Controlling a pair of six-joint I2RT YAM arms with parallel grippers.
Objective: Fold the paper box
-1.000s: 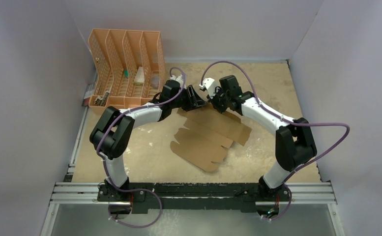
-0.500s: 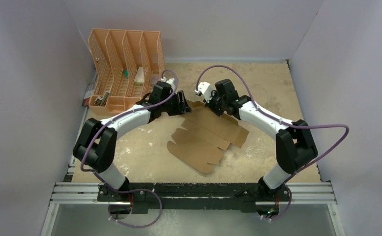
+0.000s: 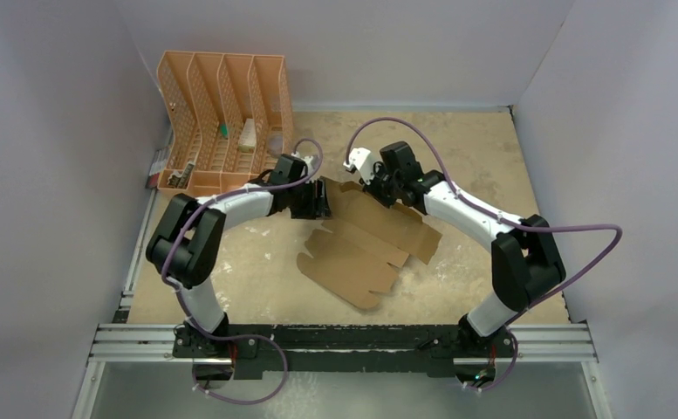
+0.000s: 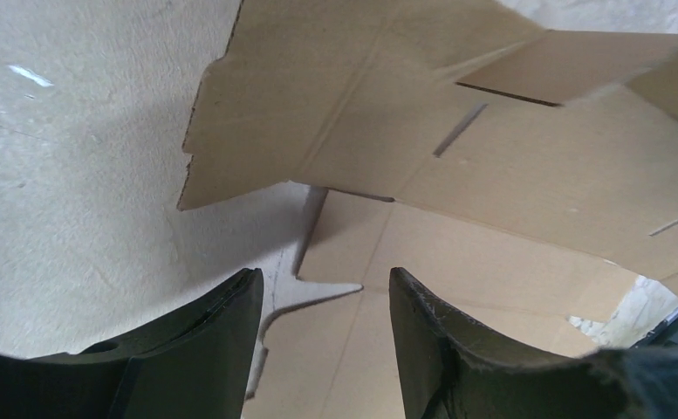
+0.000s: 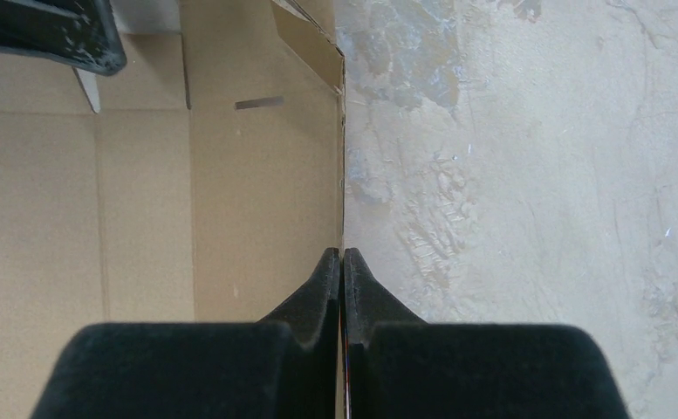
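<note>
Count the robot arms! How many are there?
2. The black-and-white left arm reaches the flat brown cardboard paper box from the left, left gripper open; the right arm has its right gripper shut on the box's far edge.

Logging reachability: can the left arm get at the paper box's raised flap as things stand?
Probably yes: the left gripper is open, and the raised flap of the paper box sits ahead with nothing between.

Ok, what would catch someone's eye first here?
A flat brown cardboard sheet lies in the middle of the table. The right gripper is shut, pinching its far edge, while the left gripper hangs open by its far left corner. An orange file rack stands at the table's far left corner.
</note>
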